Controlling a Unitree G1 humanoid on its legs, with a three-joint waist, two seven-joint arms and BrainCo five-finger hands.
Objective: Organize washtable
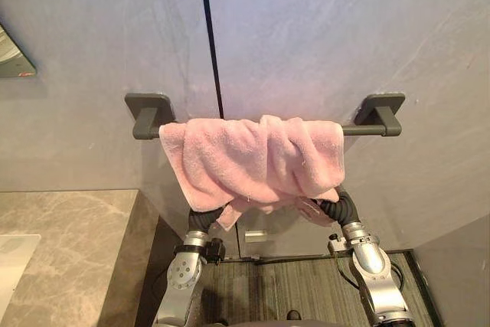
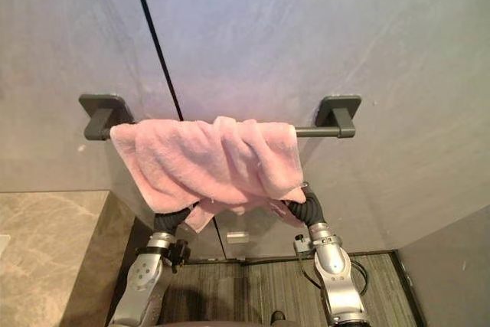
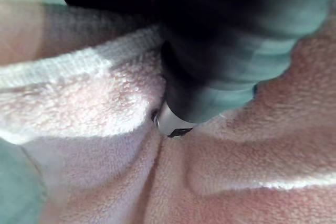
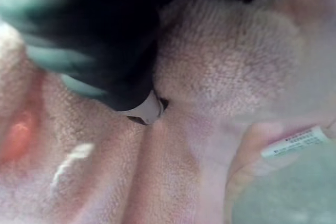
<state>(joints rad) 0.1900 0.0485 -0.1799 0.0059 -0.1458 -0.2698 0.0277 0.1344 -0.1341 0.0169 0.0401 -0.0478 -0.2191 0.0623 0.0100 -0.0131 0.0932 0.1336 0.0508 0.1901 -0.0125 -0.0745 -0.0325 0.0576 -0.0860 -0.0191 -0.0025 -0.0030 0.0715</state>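
A pink towel (image 1: 253, 158) hangs bunched over a dark grey wall bar (image 1: 367, 129), covering most of it between the two brackets. My left hand (image 1: 203, 220) reaches up under the towel's lower left edge, and only its dark ribbed cover shows. My right hand (image 1: 341, 208) goes up under the lower right edge in the same way. In the left wrist view the dark cover (image 3: 226, 66) is pressed into pink terry cloth (image 3: 105, 103). The right wrist view has its cover (image 4: 94, 40) against the towel (image 4: 220, 72), with a white label (image 4: 296, 141) nearby.
A beige marble counter (image 1: 69, 243) lies at the lower left, with a pale basin edge (image 1: 11, 258). A mirror corner (image 1: 11, 59) shows on the grey wall at the left. Grey carpet (image 1: 291, 285) lies below the bar.
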